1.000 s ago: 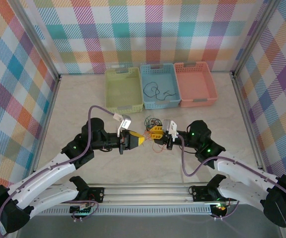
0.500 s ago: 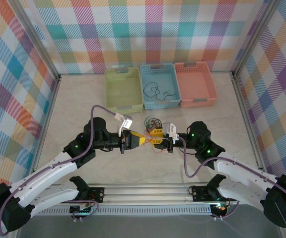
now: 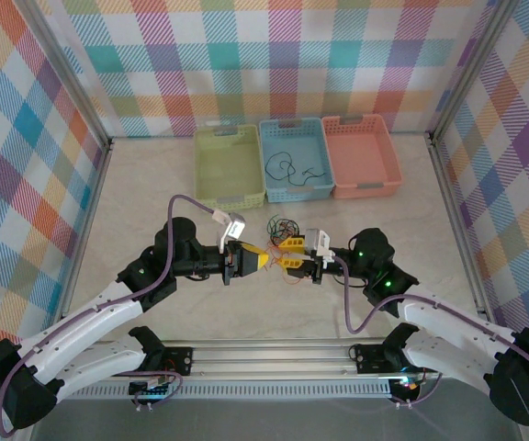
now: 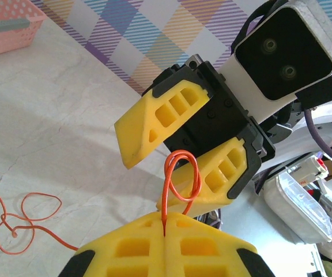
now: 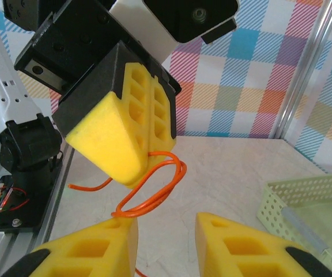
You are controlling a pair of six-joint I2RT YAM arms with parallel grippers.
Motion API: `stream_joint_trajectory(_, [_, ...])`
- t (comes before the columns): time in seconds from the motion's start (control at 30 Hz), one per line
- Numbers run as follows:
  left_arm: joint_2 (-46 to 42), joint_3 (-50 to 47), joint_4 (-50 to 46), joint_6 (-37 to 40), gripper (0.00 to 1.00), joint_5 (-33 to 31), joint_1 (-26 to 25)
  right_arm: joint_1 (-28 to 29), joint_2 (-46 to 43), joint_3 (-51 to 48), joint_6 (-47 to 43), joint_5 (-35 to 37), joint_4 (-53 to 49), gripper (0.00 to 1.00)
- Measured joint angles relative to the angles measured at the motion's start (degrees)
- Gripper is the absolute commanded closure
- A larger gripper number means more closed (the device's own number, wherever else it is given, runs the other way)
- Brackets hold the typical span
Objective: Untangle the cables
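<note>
My left gripper [image 3: 261, 261] [image 4: 165, 216] is shut on an orange-red cable, whose loop [image 4: 181, 179] [image 5: 154, 190] sticks out past its tips. The right gripper [image 3: 288, 261] [image 5: 166, 225] faces it nose to nose, open, jaws either side of that loop. The loop rests against the tip of one right finger [image 5: 105, 245]; the other finger [image 5: 246, 248] stands apart. A small tangle of black and orange-red cables [image 3: 280, 227] lies on the table just behind both grippers. The held cable's free end [image 4: 22, 225] trails on the table.
Three baskets stand in a row at the back: green [image 3: 228, 170], blue [image 3: 294, 125] with a black cable [image 3: 287, 168] in it, pink [image 3: 361, 156]. Metal frame posts and plaid walls close the sides. The arms' rail runs along the near edge [image 3: 274, 372].
The right gripper's jaws have opened around the orange-red loop. The right gripper has drawn a little nearer; the left stays shut on the cable.
</note>
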Motion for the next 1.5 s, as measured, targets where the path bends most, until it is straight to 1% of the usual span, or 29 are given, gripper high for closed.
stream_joint_trajectory(0.07, [0.0, 0.0, 0.0, 0.0, 1.00, 0.0, 0.0, 0.0, 0.0, 0.0, 0.2, 0.0, 0.2, 0.62])
stream_joint_trajectory(0.5, [0.0, 0.0, 0.0, 0.0, 1.00, 0.0, 0.0, 0.0, 0.0, 0.0, 1.3, -0.4, 0.7, 0.61])
stream_joint_trajectory(0.57, [0.0, 0.0, 0.0, 0.0, 1.00, 0.0, 0.0, 0.0, 0.0, 0.0, 1.7, -0.5, 0.8, 0.58])
stream_joint_trajectory(0.7, [0.0, 0.0, 0.0, 0.0, 1.00, 0.0, 0.0, 0.0, 0.3, 0.0, 2.9, -0.4, 2.1, 0.57])
stream_joint_trajectory(1.03, [0.2, -0.9, 0.1, 0.0, 1.00, -0.7, 0.0, 0.0, 3.6, 0.0, 8.3, -0.2, 6.7, 0.58])
stream_joint_trajectory(1.13, [0.2, -1.3, 0.2, 0.0, 1.00, -1.4, 0.0, 0.0, 3.6, -0.2, 9.5, 0.7, 7.6, 0.56])
stream_joint_trajectory(1.33, [0.1, -2.5, 0.3, 0.0, 1.00, -2.6, 0.0, 0.0, 3.6, -0.7, 11.5, 3.7, 8.7, 0.57])
stream_joint_trajectory(1.5, [0.0, -3.1, 1.3, 0.0, 1.00, -3.7, -0.1, 0.0, 4.0, -0.8, 12.1, 4.2, 8.8, 0.57])
